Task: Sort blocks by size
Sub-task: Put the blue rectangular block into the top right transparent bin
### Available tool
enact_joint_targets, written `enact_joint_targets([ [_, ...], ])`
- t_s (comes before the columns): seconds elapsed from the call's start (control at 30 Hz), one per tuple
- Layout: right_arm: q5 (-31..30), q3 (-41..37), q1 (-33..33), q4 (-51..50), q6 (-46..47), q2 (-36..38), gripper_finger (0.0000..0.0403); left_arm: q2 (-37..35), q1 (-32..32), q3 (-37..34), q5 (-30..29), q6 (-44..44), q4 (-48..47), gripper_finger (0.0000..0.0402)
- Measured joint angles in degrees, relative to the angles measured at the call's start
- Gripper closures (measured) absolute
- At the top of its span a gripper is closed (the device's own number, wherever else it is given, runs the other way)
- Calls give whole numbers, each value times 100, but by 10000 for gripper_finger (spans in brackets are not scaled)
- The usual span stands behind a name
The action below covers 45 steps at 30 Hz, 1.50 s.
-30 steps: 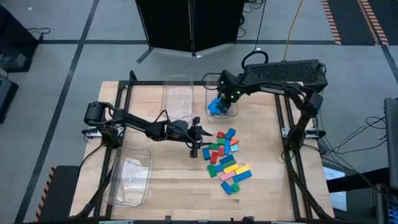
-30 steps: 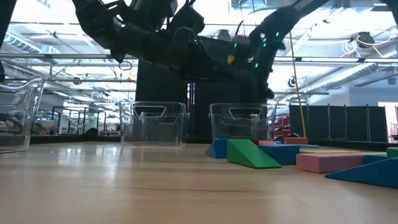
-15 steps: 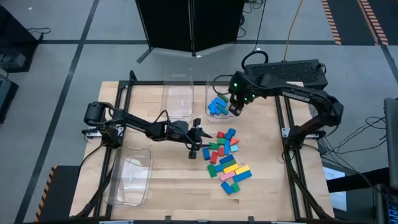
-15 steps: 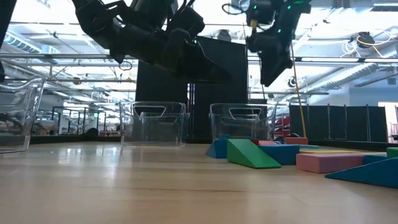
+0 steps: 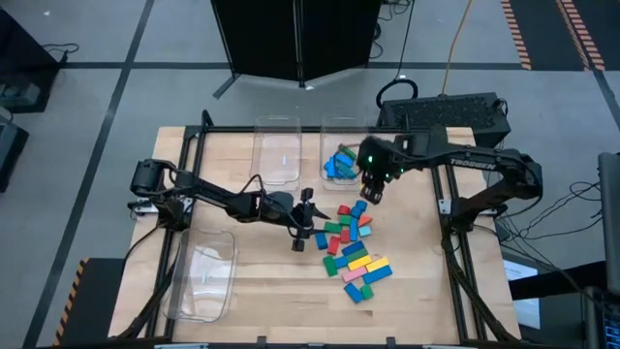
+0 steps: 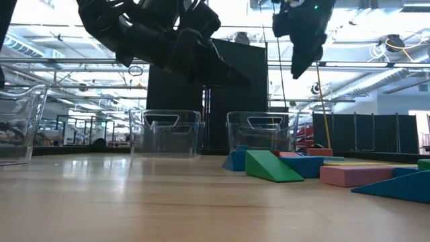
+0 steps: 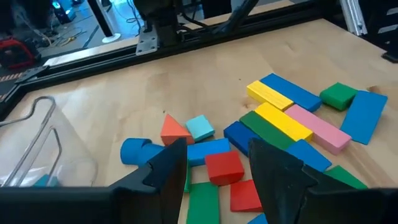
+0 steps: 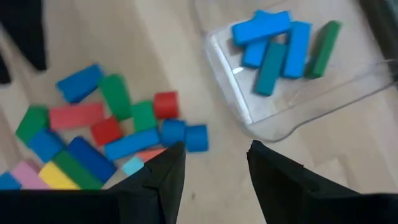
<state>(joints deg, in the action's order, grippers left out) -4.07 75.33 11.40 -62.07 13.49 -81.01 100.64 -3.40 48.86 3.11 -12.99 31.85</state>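
Observation:
The blocks point(image 5: 351, 244) lie in a loose pile right of the table's middle: blue, green, red, yellow, pink and cyan. They also show in the left wrist view point(image 7: 273, 124) and the right wrist view point(image 8: 106, 124). Several blue blocks and a green one point(image 8: 283, 43) lie in the far right clear bin point(image 5: 339, 160). My left gripper point(image 5: 312, 221) is open and empty above the pile's left edge point(image 7: 214, 168). My right gripper point(image 5: 373, 192) is open and empty in the air between that bin and the pile point(image 8: 211, 168).
An empty clear bin point(image 5: 277, 150) stands at the far middle. Another clear bin point(image 5: 203, 276) lies at the near left. A black frame point(image 5: 441, 208) runs along the table's sides. Bare wood lies between the near-left bin and the pile.
My right gripper has risen from over the far right bin and gone toward the table's near edge, toward the pile. The blocks in the bin and the pile have stayed in place.

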Motion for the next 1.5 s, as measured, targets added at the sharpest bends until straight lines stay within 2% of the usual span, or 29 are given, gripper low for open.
enact_joint_targets([
  [0.1,-188,0,-419,-48,163,0,234,0,-7,0,-23,0,-120,228],
  [0.4,-243,0,-1693,-42,504,0,234,0,-59,0,-23,-4,-430,228],
  [0.53,-728,0,-2233,-59,800,-2,234,0,-190,0,-34,-92,-439,228],
  [0.67,-810,-90,-2694,31,989,-2,234,0,-329,0,-36,-96,-446,228],
  [1.03,-676,-1903,-3556,1105,1595,-7,234,0,-653,0,-755,-103,-840,228],
  [1.2,-155,-2705,-3893,2277,1912,-7,234,0,-691,0,-790,-99,-851,228],
  [1.3,-146,-3129,-4059,2898,1998,-7,234,0,-691,0,-790,-87,-940,228],
  [1.5,-193,-3383,-4175,3053,2145,-7,234,0,-694,0,-810,516,-1206,228],
])
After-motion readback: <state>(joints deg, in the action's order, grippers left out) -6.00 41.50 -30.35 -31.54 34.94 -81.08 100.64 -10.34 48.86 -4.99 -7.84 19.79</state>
